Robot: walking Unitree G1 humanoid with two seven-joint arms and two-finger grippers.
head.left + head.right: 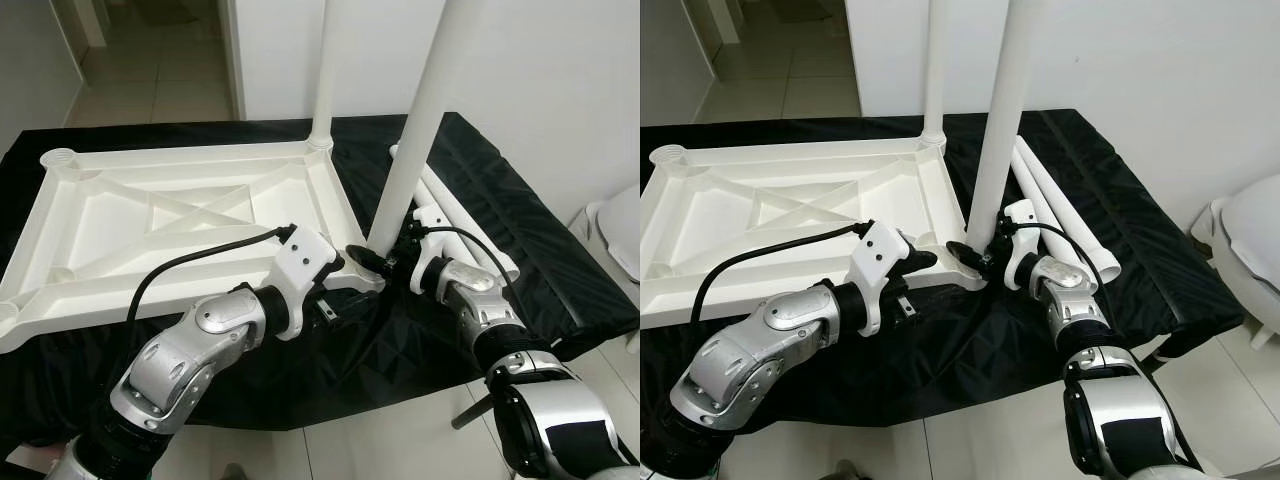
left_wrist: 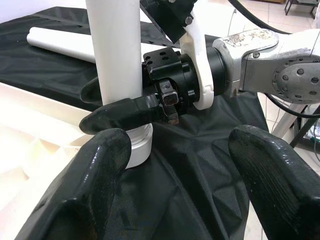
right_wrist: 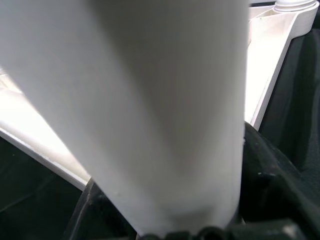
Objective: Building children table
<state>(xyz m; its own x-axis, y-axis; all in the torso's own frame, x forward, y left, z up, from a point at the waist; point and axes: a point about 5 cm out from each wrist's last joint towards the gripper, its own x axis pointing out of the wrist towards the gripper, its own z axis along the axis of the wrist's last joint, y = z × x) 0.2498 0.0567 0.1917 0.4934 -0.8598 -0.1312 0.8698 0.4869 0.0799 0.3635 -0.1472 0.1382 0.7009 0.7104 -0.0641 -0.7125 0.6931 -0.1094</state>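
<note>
A white tabletop [image 1: 150, 215] lies upside down on a black cloth. One white leg [image 1: 322, 70] stands upright in its far right corner socket. A second white leg [image 1: 415, 120] stands slightly tilted at the near right corner socket [image 2: 137, 147], and my right gripper [image 1: 388, 258] is shut on its base. In the left wrist view, the right gripper's fingers [image 2: 120, 114] wrap that leg [image 2: 112, 50]. My left gripper [image 1: 352, 262] hovers open just left of this corner, apart from the leg. Two loose legs [image 1: 1060, 200] lie on the cloth to the right.
The black cloth [image 1: 540, 270] covers a low table whose front edge runs under my arms. A white wall rises behind it, and a tiled doorway [image 1: 150, 60] lies at the back left. A white rounded object [image 1: 620, 230] stands on the floor at the right.
</note>
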